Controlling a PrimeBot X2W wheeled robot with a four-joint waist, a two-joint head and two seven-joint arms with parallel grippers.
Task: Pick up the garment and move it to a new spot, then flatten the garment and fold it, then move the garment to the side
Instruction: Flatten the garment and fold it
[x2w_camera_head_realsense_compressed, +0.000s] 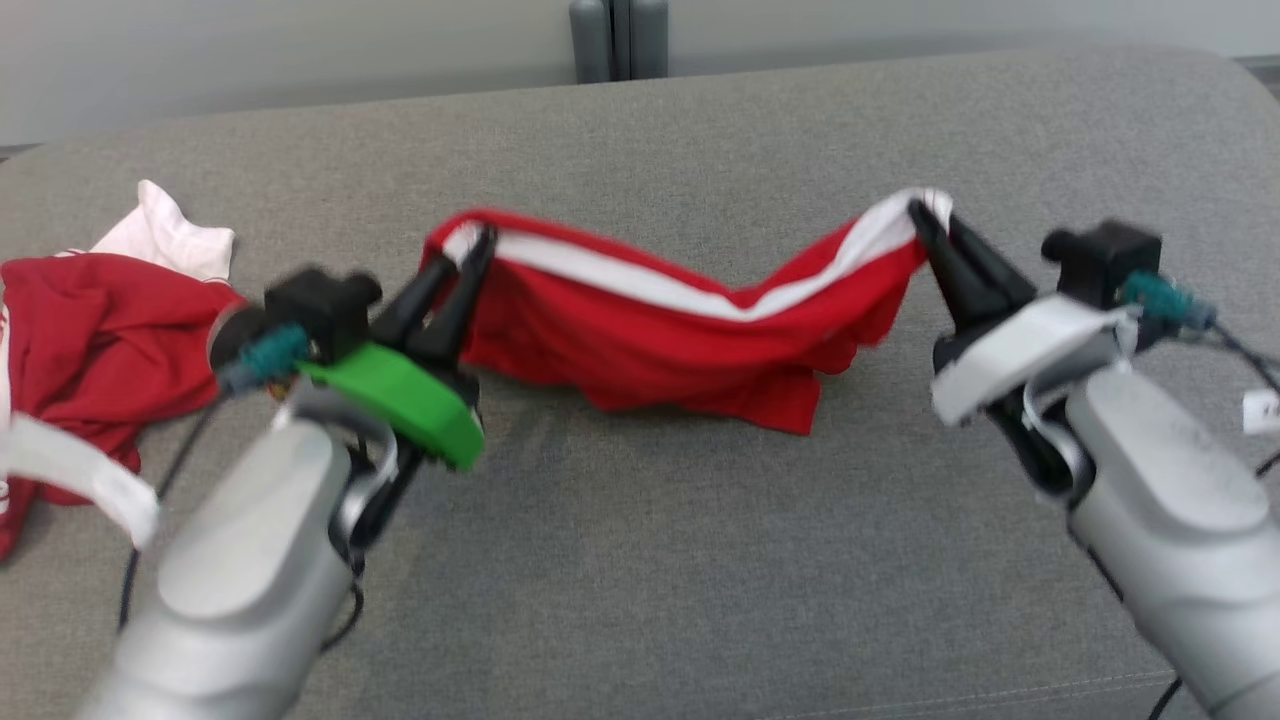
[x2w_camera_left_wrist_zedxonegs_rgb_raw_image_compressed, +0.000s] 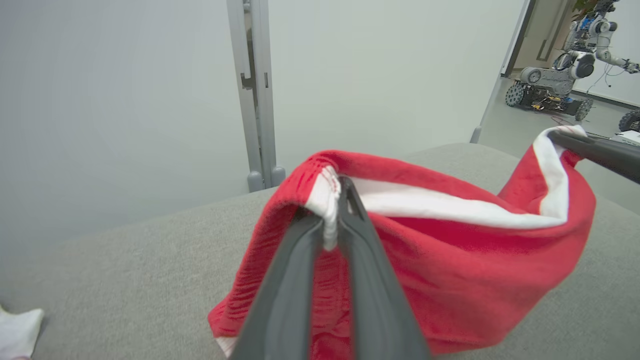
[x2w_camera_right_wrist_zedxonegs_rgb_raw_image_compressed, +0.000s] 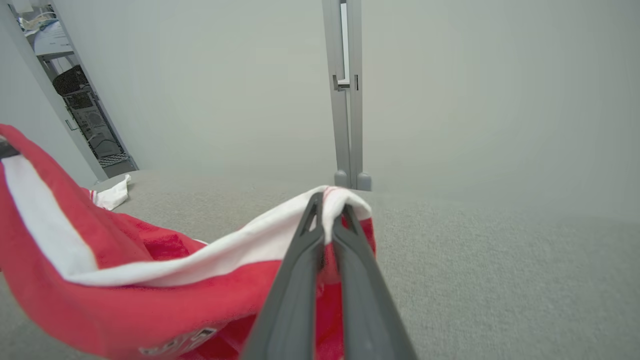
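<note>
A red garment (x2w_camera_head_realsense_compressed: 660, 340) with a white band along its top edge hangs stretched between my two grippers above the grey padded surface (x2w_camera_head_realsense_compressed: 640, 560); its lower hem droops onto the surface. My left gripper (x2w_camera_head_realsense_compressed: 478, 240) is shut on the garment's left corner, and the left wrist view shows the white edge (x2w_camera_left_wrist_zedxonegs_rgb_raw_image_compressed: 327, 200) pinched between the dark fingers (x2w_camera_left_wrist_zedxonegs_rgb_raw_image_compressed: 370, 280). At the other corner my right gripper (x2w_camera_head_realsense_compressed: 922, 212) is shut on the white band, seen pinched in the right wrist view (x2w_camera_right_wrist_zedxonegs_rgb_raw_image_compressed: 332, 210). My right gripper's finger (x2w_camera_left_wrist_zedxonegs_rgb_raw_image_compressed: 600, 150) also shows in the left wrist view.
A second heap of red and white cloth (x2w_camera_head_realsense_compressed: 90, 340) lies at the far left of the surface. A grey post (x2w_camera_head_realsense_compressed: 618, 38) stands behind the far edge, against a pale wall. Another wheeled robot (x2w_camera_left_wrist_zedxonegs_rgb_raw_image_compressed: 560, 80) is parked in the room beyond.
</note>
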